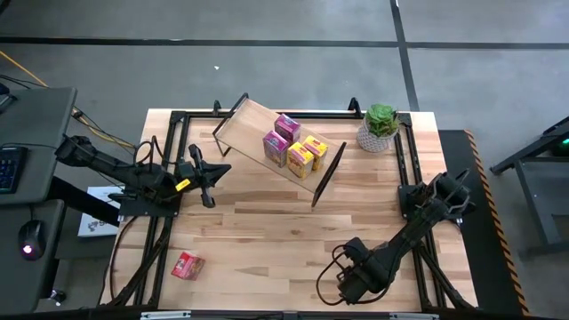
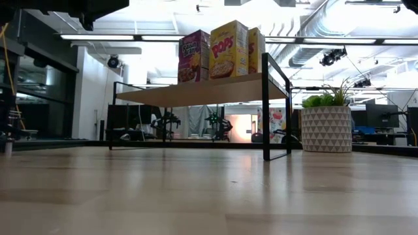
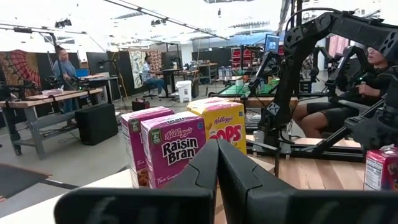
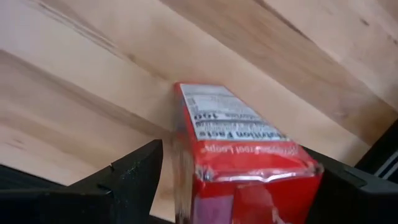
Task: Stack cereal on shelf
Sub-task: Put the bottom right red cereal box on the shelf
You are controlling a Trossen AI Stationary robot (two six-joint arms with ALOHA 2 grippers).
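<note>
High view gives you the whole table (image 1: pixel 293 222): the shelf (image 1: pixel 253 124) sits at an angle near the far edge, carrying four cereal boxes (image 1: pixel 293 149), two pink and two yellow, bunched toward its right end, with a potted plant (image 1: pixel 380 126) just beyond that end. You also see a lone red box (image 1: pixel 187 265) lying flat near the front left corner, well apart from both arms. Your left end effector (image 1: pixel 213 172) hangs at the left side, pointing toward the shelf; its wrist view shows the left end effector (image 3: pixel 217 146) clenched on nothing, fingers pressed together, and past them the Raisin Bran and Pops fronts of the cereal boxes (image 3: pixel 171 149), lettering the overhead camera cannot give you. That view also catches a seated person (image 3: pixel 348 106) beyond the table. Your right end effector (image 1: pixel 345 283) is low over the front edge, right of centre, and from above its fingers hide what lies under them. Only the right wrist view settles that: a second red carton (image 4: pixel 242 149) lies on the wood between the spread fingers (image 4: pixel 134 171), with a strip of table showing between one finger and the carton, so you have it straddled, released rather than squeezed. Low view shows you neither end effector, but it alone shows the shelf (image 2: pixel 196 90) side-on, the boxes standing upright on the plank, clear of the table.
</note>
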